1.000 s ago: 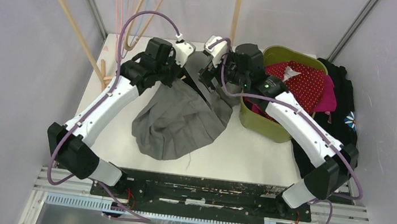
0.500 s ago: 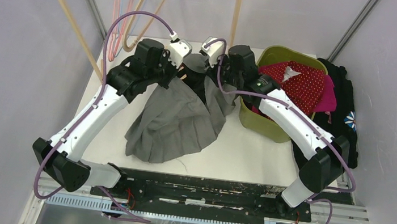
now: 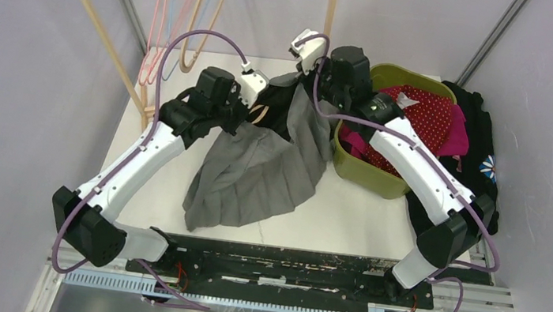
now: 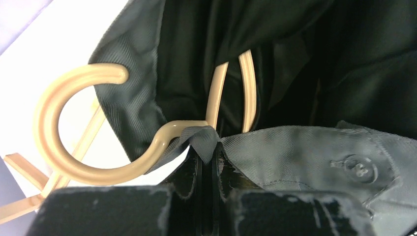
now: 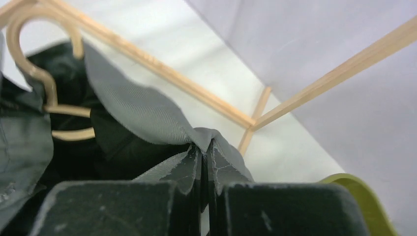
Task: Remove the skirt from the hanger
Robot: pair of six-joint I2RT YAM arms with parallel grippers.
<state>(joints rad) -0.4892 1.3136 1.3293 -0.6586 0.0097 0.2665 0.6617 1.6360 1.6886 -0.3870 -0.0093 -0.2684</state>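
Note:
The grey skirt [image 3: 259, 174] hangs lifted over the table, its waistband stretched between both grippers and its hem resting on the tabletop. A beige hanger [image 4: 64, 123] sits inside the waist, its hook [image 3: 260, 113] poking out beside the left gripper. My left gripper [image 4: 206, 150] is shut on a fold of the waistband [image 4: 295, 147] just below the hanger's neck. My right gripper [image 5: 205, 147] is shut on the opposite waistband edge [image 5: 137, 115], held higher at the back. The hanger [image 5: 44, 78] also shows at the left of the right wrist view.
A green basket [image 3: 362, 174] with red and pink clothes stands right of the skirt, dark garments [image 3: 489, 150] beyond it. Several empty hangers [image 3: 170, 24] hang on the wooden rack [image 3: 98, 23] at the back left. The rack's base bars [image 5: 196, 93] lie on the table behind.
The right gripper went from open to shut on the waistband and rose toward the back. It lifted the skirt, stretching its waist open; the hem drew inward on the table.

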